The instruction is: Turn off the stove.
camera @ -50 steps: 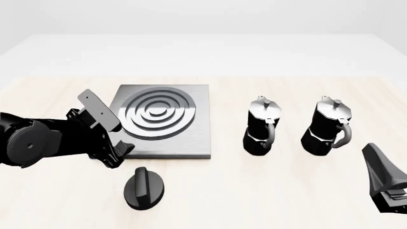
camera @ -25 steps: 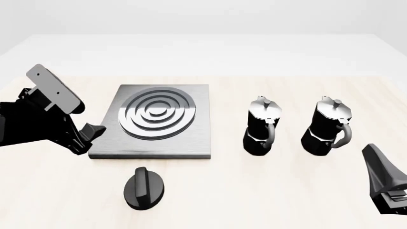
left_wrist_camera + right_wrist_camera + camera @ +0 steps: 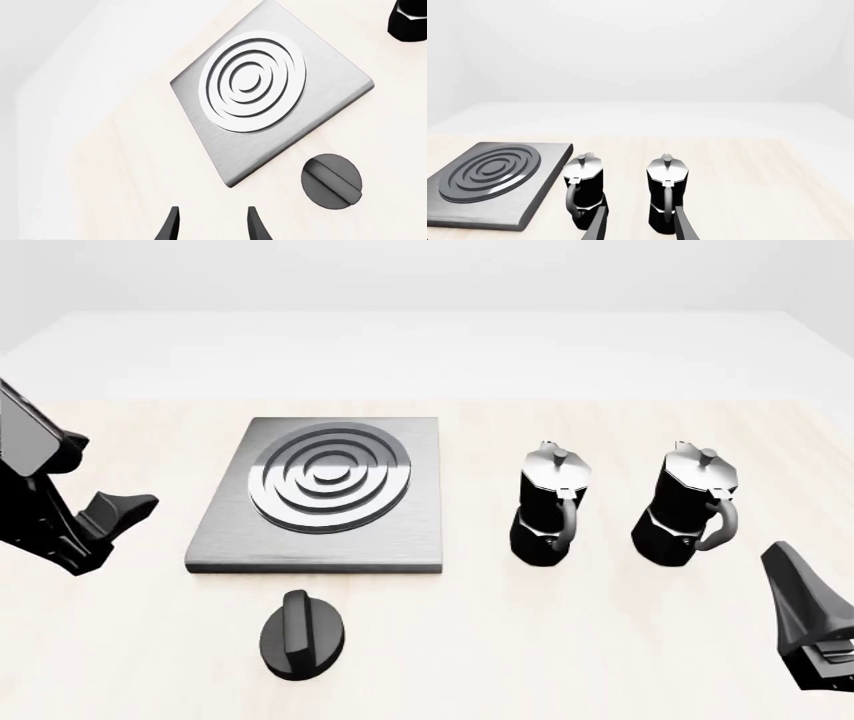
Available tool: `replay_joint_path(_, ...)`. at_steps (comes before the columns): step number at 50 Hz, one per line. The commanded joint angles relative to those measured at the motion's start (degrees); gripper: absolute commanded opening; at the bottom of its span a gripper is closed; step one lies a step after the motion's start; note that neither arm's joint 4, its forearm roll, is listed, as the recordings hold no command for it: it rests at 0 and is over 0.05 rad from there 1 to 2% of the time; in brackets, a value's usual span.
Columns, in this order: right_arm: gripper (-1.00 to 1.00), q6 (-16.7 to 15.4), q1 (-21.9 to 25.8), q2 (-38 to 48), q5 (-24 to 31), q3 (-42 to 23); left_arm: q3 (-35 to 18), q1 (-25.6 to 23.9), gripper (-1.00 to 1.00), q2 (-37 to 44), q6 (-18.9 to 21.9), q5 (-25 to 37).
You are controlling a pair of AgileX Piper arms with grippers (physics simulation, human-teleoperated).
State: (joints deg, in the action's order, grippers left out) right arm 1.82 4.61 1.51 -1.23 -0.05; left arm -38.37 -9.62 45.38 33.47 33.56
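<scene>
The stove is a square brushed-steel plate (image 3: 327, 485) with raised concentric rings, lying left of the table's middle. Its round black knob (image 3: 303, 633) with a ridge sits apart, on the table in front of the plate. My left gripper (image 3: 112, 532) is open and empty at the far left, away from the plate's left edge and from the knob. The left wrist view shows the plate (image 3: 267, 95), the knob (image 3: 331, 180) and both open fingers of the left gripper (image 3: 211, 226). My right gripper (image 3: 790, 578) stays low at the right edge, open and empty as seen in the right wrist view (image 3: 639, 226).
Two black-and-silver moka pots (image 3: 550, 503) (image 3: 691, 505) stand upright right of the plate, handles facing the near side. In the right wrist view they (image 3: 584, 192) (image 3: 666, 195) stand just beyond the fingers, with the plate (image 3: 494, 182) further off. The table's far edge lies behind.
My left arm has drawn back to the left, away from the plate's front-left corner and the knob. The right arm, knob and pots have not moved.
</scene>
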Motion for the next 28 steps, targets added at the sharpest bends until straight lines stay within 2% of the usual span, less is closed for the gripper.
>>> replay_joint_path(1,1.00,0.1,0.1,-0.4,0.2,0.0,-1.2,1.2,1.00,-4.5,0.6,4.1)
replay_joint_path(20,1.00,0.2,0.1,-0.3,0.0,0.0,-3.2,1.5,1.00,-6.8,1.4,6.7)
replay_joint_path(28,1.00,0.3,0.2,-0.5,0.2,0.0,-6.6,0.6,1.00,-7.3,1.1,7.9)
